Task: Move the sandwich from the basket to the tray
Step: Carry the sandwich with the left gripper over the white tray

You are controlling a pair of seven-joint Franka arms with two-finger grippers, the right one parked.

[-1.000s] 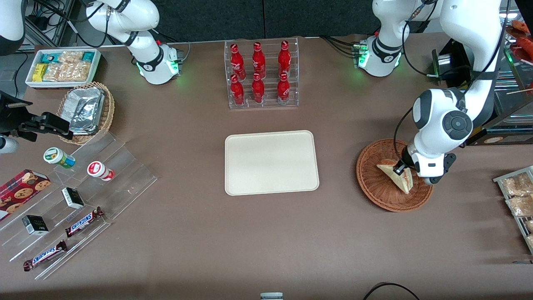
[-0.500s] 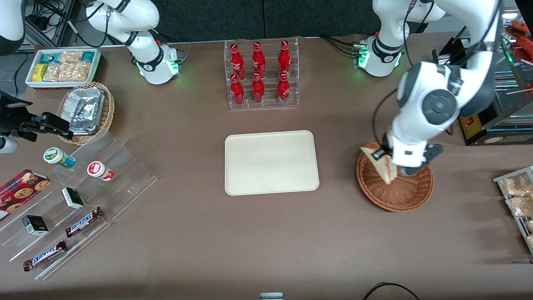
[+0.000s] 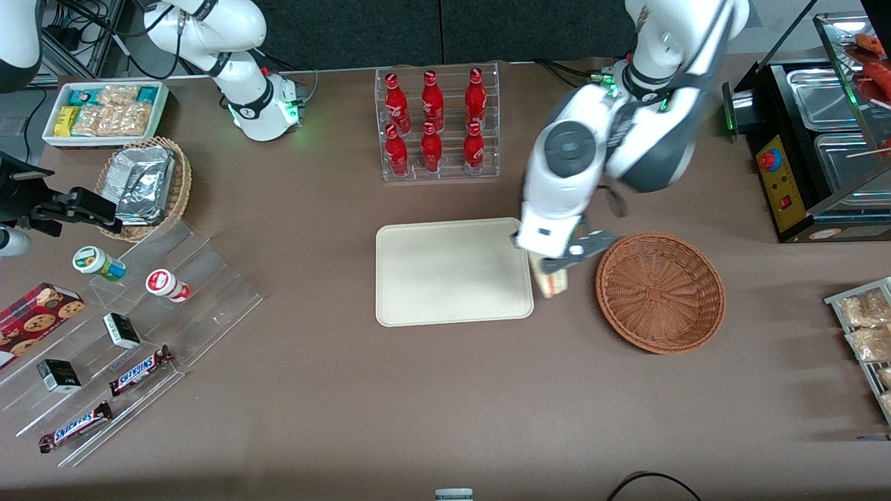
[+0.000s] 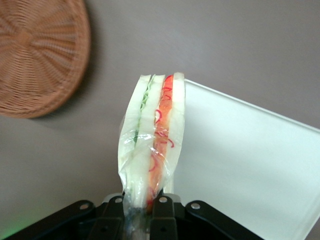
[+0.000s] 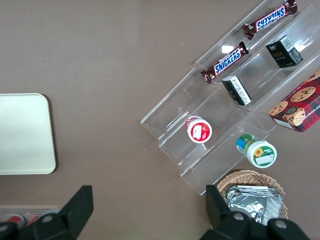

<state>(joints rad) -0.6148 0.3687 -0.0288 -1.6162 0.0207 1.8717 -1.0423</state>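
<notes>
My left gripper [image 3: 550, 268] [image 4: 138, 212] is shut on the sandwich [image 3: 553, 282] [image 4: 152, 137], a plastic-wrapped wedge of white bread with red and green filling. It hangs in the air between the cream-white tray [image 3: 452, 271] [image 4: 250, 160] and the reddish-brown wicker basket [image 3: 660, 292] [image 4: 40, 55], right at the tray's edge nearest the basket. The basket holds nothing. The tray's surface is bare.
A clear rack of red bottles [image 3: 437, 125] stands farther from the camera than the tray. A black appliance [image 3: 814, 146] and snack packets [image 3: 863, 327] sit at the working arm's end. Toward the parked arm's end lie a clear stepped stand [image 3: 132, 334] with snacks and a tan basket of foil packets [image 3: 146, 184].
The gripper lifted the sandwich out of the basket and carried it sideways to the tray's edge. The basket now stands empty.
</notes>
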